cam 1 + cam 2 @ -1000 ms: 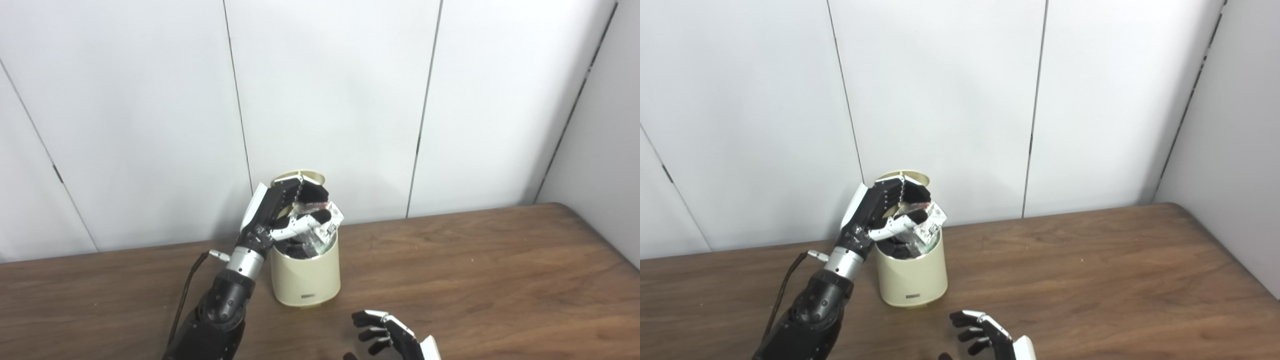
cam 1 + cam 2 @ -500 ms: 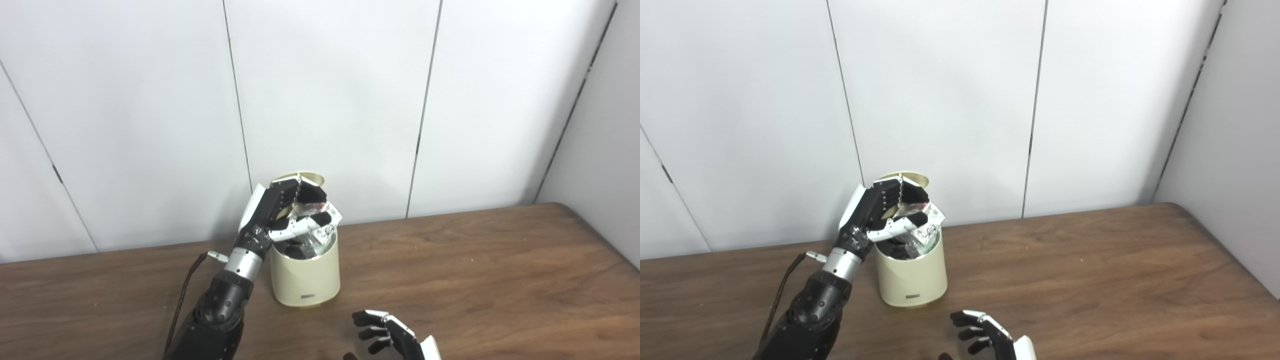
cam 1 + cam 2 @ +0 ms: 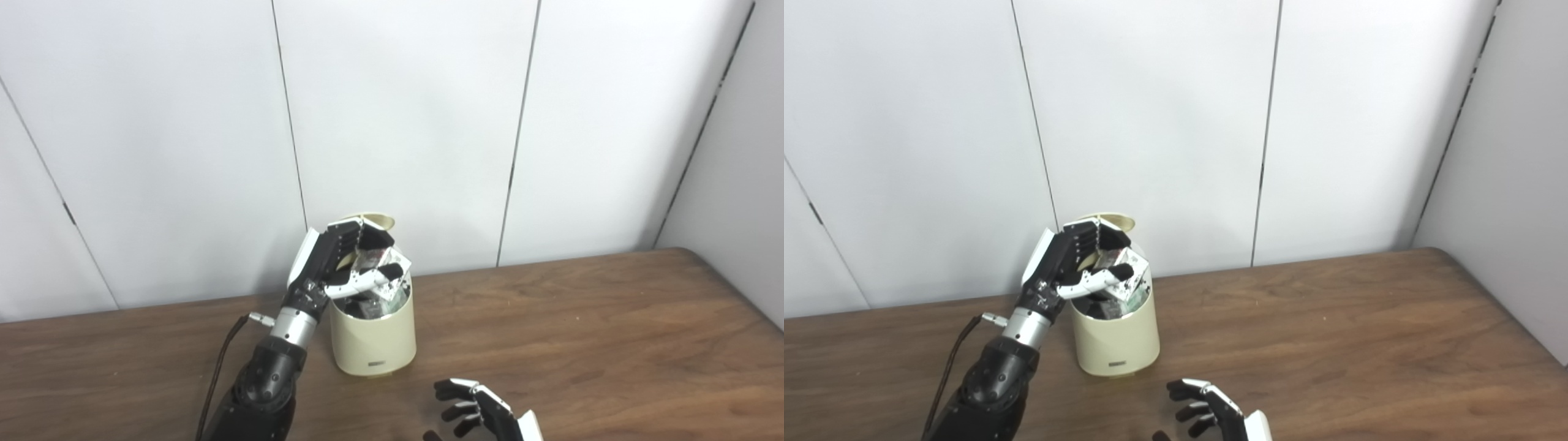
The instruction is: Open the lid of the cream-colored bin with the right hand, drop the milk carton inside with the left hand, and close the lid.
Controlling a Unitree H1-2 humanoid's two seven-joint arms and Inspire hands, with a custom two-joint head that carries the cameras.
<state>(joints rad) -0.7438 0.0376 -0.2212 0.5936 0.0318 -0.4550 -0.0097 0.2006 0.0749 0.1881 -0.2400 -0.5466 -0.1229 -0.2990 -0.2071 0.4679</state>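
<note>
Cream-colored bin (image 3: 372, 343) on a brown wooden table (image 3: 612, 343), close to a white panelled wall (image 3: 404, 110). Small dark label low on the front (image 3: 373, 365), writing too small to read. Lid (image 3: 375, 218) flipped up at the back, mouth open. Milk carton (image 3: 384, 275) gripped in the left hand (image 3: 343, 263), tilted over the mouth, lower end dipping inside the rim; dark print on its white face, not legible. Fingers (image 3: 375, 237) over the carton's top, hiding part of it and of the lid. Dark cable (image 3: 217, 367) trailing beside the left forearm. Right hand (image 3: 474, 410) near the bottom edge, in front of the bin, holding nothing, fingers loosely curled and apart.
</note>
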